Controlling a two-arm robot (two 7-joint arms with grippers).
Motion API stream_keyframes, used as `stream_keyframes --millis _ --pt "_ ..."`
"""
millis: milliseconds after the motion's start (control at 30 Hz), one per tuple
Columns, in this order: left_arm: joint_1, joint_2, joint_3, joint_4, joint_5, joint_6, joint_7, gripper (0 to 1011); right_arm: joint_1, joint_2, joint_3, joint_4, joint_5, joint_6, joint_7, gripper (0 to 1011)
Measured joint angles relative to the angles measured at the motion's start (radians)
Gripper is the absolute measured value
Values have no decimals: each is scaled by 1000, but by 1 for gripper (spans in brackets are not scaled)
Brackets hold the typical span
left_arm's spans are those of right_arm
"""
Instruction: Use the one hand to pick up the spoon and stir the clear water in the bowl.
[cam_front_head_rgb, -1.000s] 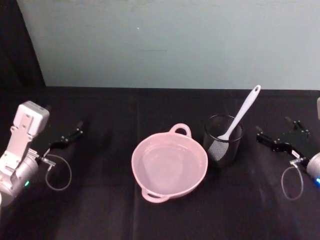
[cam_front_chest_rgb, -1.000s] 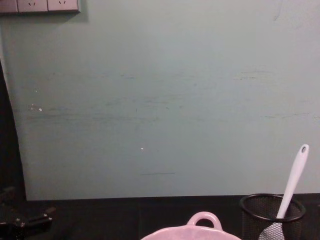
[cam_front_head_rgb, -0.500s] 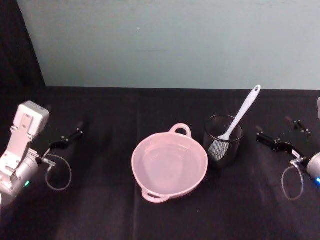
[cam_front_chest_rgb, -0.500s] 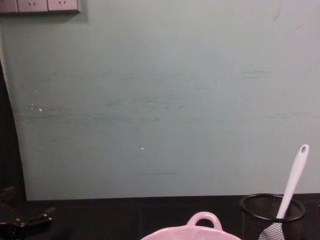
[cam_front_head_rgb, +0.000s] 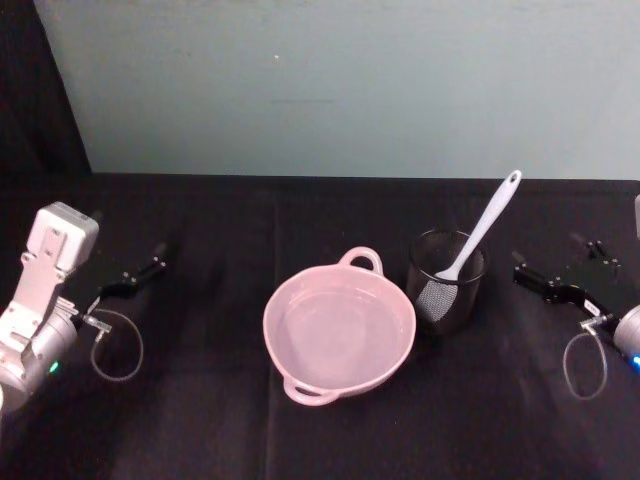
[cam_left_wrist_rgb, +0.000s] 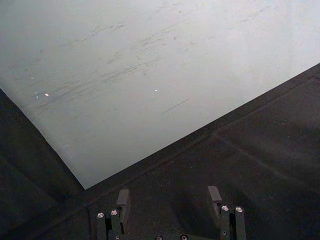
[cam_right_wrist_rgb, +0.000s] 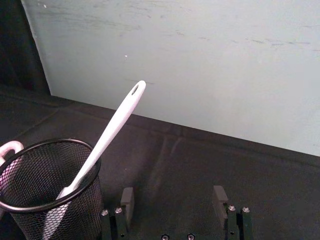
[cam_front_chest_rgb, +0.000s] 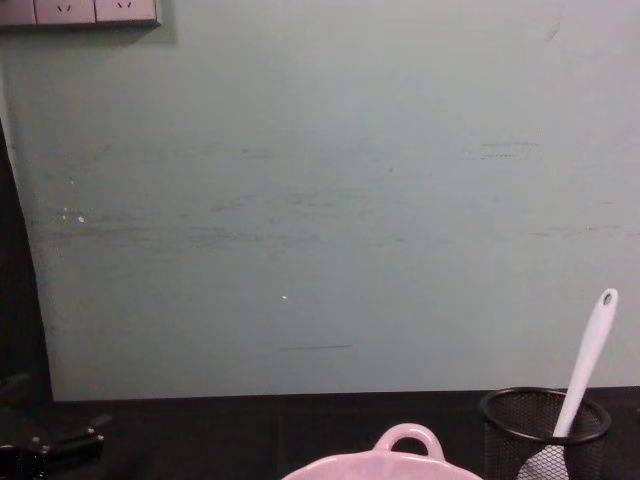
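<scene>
The pink bowl (cam_front_head_rgb: 340, 330) sits mid-table, a faint waterline showing inside; its loop handle (cam_front_chest_rgb: 408, 440) shows in the chest view. To its right, the white spoon (cam_front_head_rgb: 483, 225) leans blade-down in a black mesh cup (cam_front_head_rgb: 445, 280), handle up and tilted right; it also appears as spoon (cam_right_wrist_rgb: 107, 142) and spoon (cam_front_chest_rgb: 586, 365). My right gripper (cam_front_head_rgb: 548, 255) is open and empty, low over the table just right of the cup, also seen as gripper (cam_right_wrist_rgb: 173, 197). My left gripper (cam_front_head_rgb: 135, 255) is open and empty at the far left, well away from the bowl, also gripper (cam_left_wrist_rgb: 168, 200).
Black cloth covers the table (cam_front_head_rgb: 200, 400). A pale green wall (cam_front_head_rgb: 330, 80) stands behind it. The mesh cup (cam_right_wrist_rgb: 47, 185) stands close to the bowl's right rim. Cable loops hang at each wrist, left loop (cam_front_head_rgb: 118, 345) and right loop (cam_front_head_rgb: 585, 365).
My left gripper has not moved in the chest view. Bowl, cup, spoon and right gripper are where they were.
</scene>
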Motion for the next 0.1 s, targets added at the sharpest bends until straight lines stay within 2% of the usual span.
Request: stream_keyframes --millis 100 --pt "0 0 0 0 0 0 0 1005 0 0 0 0 0 0 0 1002"
